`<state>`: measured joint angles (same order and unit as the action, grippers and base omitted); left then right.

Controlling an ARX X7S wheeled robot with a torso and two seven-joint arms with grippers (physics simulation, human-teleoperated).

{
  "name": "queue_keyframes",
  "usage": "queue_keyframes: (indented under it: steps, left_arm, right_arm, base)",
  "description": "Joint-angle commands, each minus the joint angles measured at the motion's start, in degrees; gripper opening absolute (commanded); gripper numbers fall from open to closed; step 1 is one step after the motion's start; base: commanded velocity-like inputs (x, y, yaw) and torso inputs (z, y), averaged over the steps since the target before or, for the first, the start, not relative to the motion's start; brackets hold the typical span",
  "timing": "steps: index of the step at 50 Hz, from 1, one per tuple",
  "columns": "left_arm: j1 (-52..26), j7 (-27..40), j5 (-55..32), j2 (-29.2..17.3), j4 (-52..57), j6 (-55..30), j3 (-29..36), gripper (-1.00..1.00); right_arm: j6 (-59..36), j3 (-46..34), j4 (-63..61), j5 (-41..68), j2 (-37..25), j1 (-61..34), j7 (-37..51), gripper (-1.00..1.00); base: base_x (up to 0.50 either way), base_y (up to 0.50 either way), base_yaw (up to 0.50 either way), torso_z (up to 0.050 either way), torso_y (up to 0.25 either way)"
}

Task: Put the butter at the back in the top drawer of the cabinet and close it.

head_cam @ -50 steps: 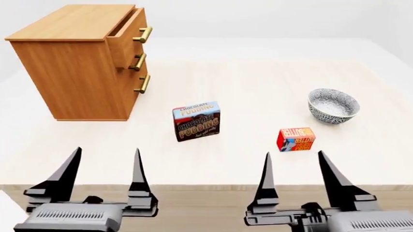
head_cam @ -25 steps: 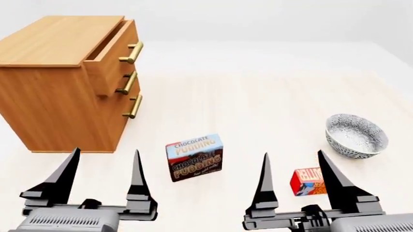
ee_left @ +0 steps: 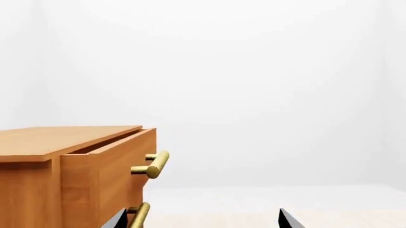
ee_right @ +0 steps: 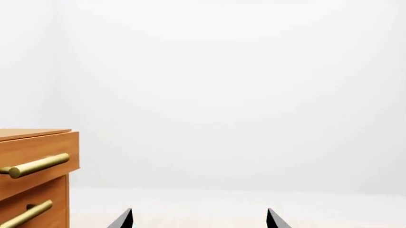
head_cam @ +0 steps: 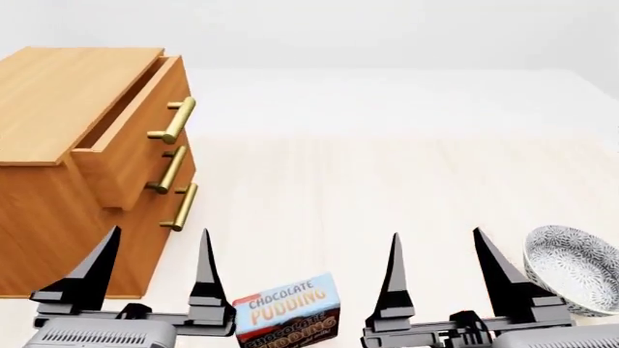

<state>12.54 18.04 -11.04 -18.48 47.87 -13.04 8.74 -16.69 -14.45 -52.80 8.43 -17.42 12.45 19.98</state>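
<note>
Both hands, left hand (head_cam: pixel 150 279) and right hand (head_cam: pixel 435 279), are open and empty above the counter (head_cam: pixel 387 181). The cabinet (head_cam: pixel 58 181) has its top drawer (head_cam: pixel 126 145) partly open. The butter is out of view; everything remains to do.

1. One wooden cabinet (head_cam: pixel 58 145), ahead of the left gripper's fingers.
2. Three drawers in it; the top drawer (head_cam: pixel 121 141) stands pulled out.
3. Three brass bar handles (head_cam: pixel 172 120), one on each drawer.
4. One chocolate pudding box (head_cam: pixel 287 310), between the two grippers' fingers.
5. One patterned bowl (head_cam: pixel 572 267), just outside the right gripper's fingers.
6. Two grippers, left (head_cam: pixel 155 250) and right (head_cam: pixel 437 250), two fingers each.
</note>
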Motion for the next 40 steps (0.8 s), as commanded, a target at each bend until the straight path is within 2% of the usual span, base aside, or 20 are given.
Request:
queue_keyframes:
  steps: [1,15,20,26,28,32,37,40]
  left_arm:
    - [0.5,0.3,-0.4,-0.4,0.1,0.4,0.1,1.00]
    - [0.5,0.7,-1.1,-0.8,-0.1,0.6,0.0,1.00]
    - [-4.4,1.4,-3.7,-1.4,2.0,-6.7,-0.4,1.00]
    - [-23.9,4.1,-13.0,-2.0,7.2,-31.0,-2.3,1.00]
    - [-32.9,5.5,-18.5,-1.0,7.4,-40.7,-4.8,1.00]
    - [-46.5,7.6,-25.3,0.9,5.7,-53.2,-8.2,1.00]
    - [-59.6,9.0,-28.0,2.9,-1.1,-61.5,-9.1,1.00]
    - [-66.9,9.1,-26.5,3.1,-8.5,-62.9,-6.5,1.00]
  right_arm:
    - [1.4,-0.3,0.2,-0.2,-0.3,0.5,0.6,1.00]
    - [2.1,-1.1,0.3,-0.7,-0.8,0.7,1.1,1.00]
    - [1.7,-1.2,0.3,-0.6,-0.9,0.6,1.3,1.00]
    - [0.9,-1.1,0.2,-0.2,-1.2,0.4,1.5,1.00]
    - [1.0,-0.8,0.9,0.3,-1.3,0.2,1.3,1.00]
    - [1.2,0.3,1.7,1.8,-1.7,0.2,1.1,1.00]
    - [1.4,1.5,1.9,3.3,-2.2,0.3,1.1,1.00]
    - [0.9,1.8,1.4,3.8,-2.5,0.1,1.1,1.00]
  base:
    - [0.00,0.00,0.00,0.000,0.000]
    - [0.00,0.00,0.00,0.000,0.000]
    - [0.00,0.00,0.00,0.000,0.000]
    - [0.00,0.00,0.00,0.000,0.000]
    - [0.00,0.00,0.00,0.000,0.000]
    - [0.00,0.00,0.00,0.000,0.000]
    - [0.00,0.00,0.00,0.000,0.000]
    - [0.00,0.00,0.00,0.000,0.000]
